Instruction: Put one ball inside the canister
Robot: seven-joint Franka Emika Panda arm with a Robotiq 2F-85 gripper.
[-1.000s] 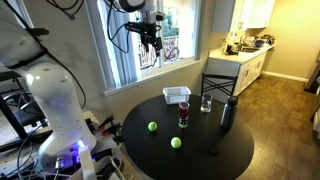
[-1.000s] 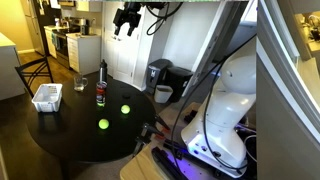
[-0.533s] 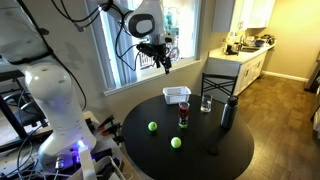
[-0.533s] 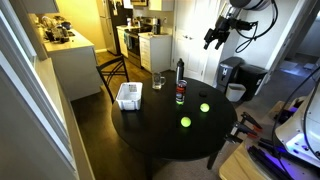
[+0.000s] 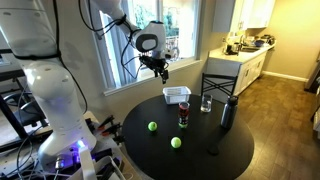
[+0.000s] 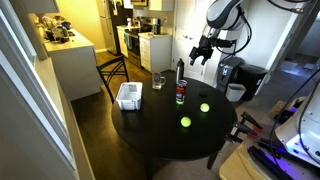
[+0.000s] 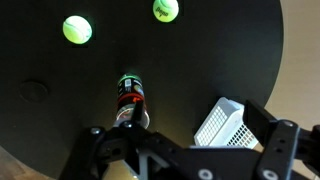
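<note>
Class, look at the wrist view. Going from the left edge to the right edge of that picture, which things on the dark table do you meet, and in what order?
Yellow-green ball → canister → second yellow-green ball → white basket.

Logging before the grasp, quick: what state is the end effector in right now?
End effector: open, holding nothing, up in the air.

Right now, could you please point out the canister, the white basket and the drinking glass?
canister (image 7: pixel 130 98), wrist view, red lower part
white basket (image 5: pixel 177 99), in an exterior view, near wall
drinking glass (image 6: pixel 158 81), in an exterior view, side
</note>
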